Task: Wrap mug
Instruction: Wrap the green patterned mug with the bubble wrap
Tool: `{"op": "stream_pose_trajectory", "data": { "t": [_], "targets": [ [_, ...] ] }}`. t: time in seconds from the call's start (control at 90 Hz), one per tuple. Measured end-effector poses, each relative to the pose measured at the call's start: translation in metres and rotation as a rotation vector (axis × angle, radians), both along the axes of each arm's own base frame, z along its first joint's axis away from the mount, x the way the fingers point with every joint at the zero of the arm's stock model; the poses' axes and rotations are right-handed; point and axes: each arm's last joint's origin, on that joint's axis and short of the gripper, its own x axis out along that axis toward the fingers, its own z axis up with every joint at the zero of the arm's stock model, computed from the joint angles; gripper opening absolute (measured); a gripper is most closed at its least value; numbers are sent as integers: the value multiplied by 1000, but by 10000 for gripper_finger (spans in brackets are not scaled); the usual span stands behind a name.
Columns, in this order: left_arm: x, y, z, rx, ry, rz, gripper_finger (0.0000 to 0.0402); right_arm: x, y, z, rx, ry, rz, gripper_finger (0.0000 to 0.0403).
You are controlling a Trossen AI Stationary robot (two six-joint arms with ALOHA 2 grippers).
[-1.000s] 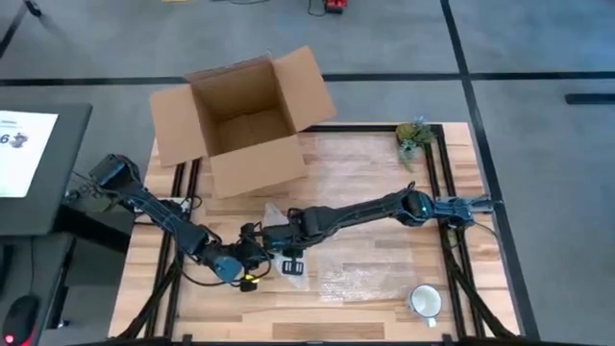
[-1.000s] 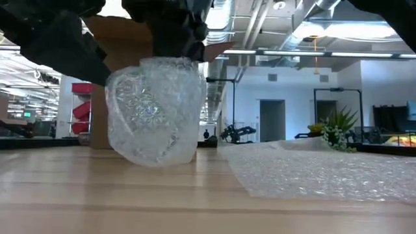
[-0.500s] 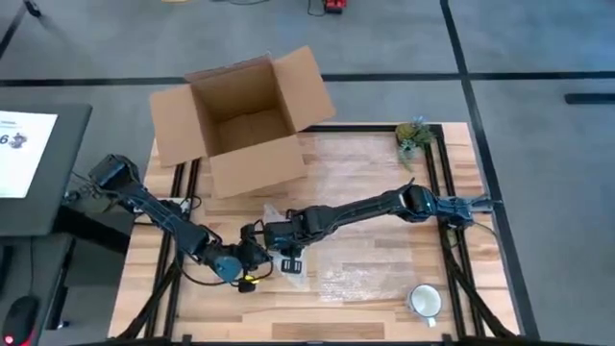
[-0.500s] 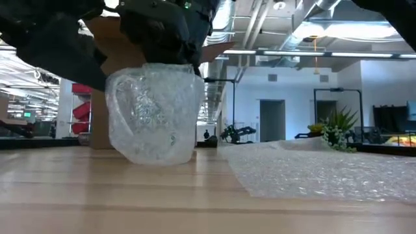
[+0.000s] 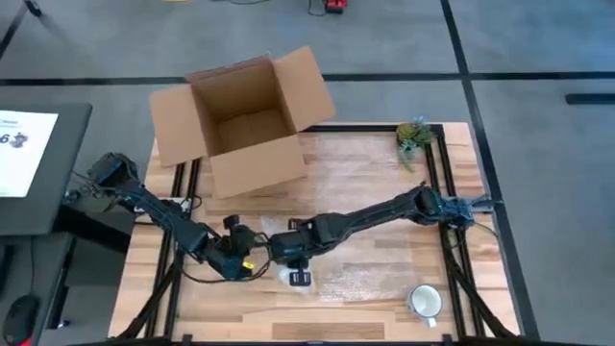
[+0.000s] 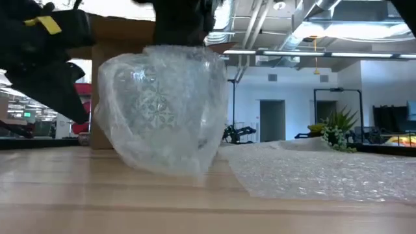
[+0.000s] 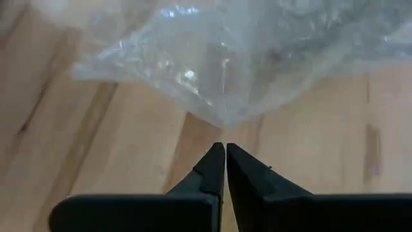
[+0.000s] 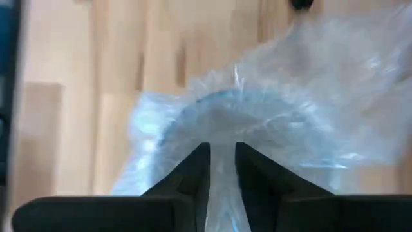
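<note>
**Mug's bundled in bubble wrap, right pincer has the top pinched**

So the wrapped mug (image 6: 159, 107) is sitting on the wooden table (image 5: 375, 183), toward the front-left part, totally covered in bubble wrap. In the low view it's a big crinkly clear blob resting on the wood.

The right pincer (image 8: 222, 164) is directly over it, fingers nearly together with a fold of the wrap squeezed between them. The left pincer (image 7: 225, 158) is just beside the bundle, fingers closed tip to tip with nothing in them, pointing at a loose corner of the wrap without touching it.

Other stuff: a flat sheet of bubble wrap (image 6: 325, 169) lies to the right, an open cardboard box (image 5: 240, 120) stands at the back, and a second, bare mug (image 5: 424, 302) sits near the front right corner.
</note>
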Motion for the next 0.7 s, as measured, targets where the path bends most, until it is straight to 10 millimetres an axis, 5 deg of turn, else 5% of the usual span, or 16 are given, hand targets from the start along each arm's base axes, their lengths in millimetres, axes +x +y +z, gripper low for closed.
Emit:
{"op": "stream_pose_trajectory", "data": {
  "t": [0.278,0.7],
  "targets": [
    [4,7,-10,50,-167,47,0,-1,3,9,29,-32,-42,65],
    [20,-10,8,-10,-424,-160,0,18,-2,-61,26,124,-84,65]
  ]
}}
